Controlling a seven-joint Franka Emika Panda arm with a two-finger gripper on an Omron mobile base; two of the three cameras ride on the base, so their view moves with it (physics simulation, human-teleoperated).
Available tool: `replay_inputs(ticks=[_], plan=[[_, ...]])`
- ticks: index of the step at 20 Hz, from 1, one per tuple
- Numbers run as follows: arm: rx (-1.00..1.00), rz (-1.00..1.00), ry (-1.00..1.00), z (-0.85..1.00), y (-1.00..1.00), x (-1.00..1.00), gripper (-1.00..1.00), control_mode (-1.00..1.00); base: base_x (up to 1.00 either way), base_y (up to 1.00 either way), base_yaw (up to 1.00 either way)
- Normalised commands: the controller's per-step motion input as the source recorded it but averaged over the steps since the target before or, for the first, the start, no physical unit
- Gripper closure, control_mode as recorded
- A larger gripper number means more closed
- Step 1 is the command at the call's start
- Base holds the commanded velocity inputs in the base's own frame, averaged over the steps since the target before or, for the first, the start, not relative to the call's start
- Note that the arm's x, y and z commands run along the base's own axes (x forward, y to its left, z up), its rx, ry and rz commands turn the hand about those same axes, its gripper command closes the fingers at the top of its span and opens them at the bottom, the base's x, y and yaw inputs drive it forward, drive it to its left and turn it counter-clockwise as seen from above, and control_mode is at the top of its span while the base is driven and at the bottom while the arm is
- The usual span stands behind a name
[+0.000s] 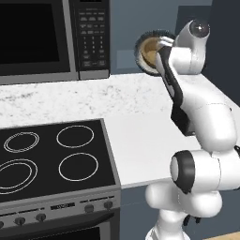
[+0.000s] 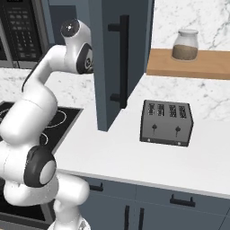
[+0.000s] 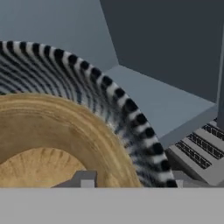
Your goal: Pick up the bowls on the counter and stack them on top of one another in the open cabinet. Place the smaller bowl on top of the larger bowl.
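The smaller bowl (image 3: 48, 131), tan wood, sits nested inside the larger bowl (image 3: 87, 83). Both are held by the gripper at the open cabinet (image 3: 162, 105), tipped in the left base view.

No legible text: the microwave (image 1: 54, 37) keypad markings and the small label on the stove (image 1: 56, 168) front panel are too blurred to read.

Open cabinet (image 3: 175, 105) floor free beside the stacked bowls (image 3: 87, 131).
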Motion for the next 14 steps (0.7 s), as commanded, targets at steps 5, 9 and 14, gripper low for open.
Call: replay_inputs(ticks=[5,9,14], plan=[[0.0,-0.04,0.0,0.51,0.02,0.37,1.0,-1.0,0.0,0.0,0.0],[0.0,-0.01,-0.01,-0.26,0.16,0.99,1.0,-1.0,0.0,0.0,0.0],[0.0,-0.02,-0.08,-0.3,0.11,0.71,-1.0,-1.0,0.0,0.0,0.0]])
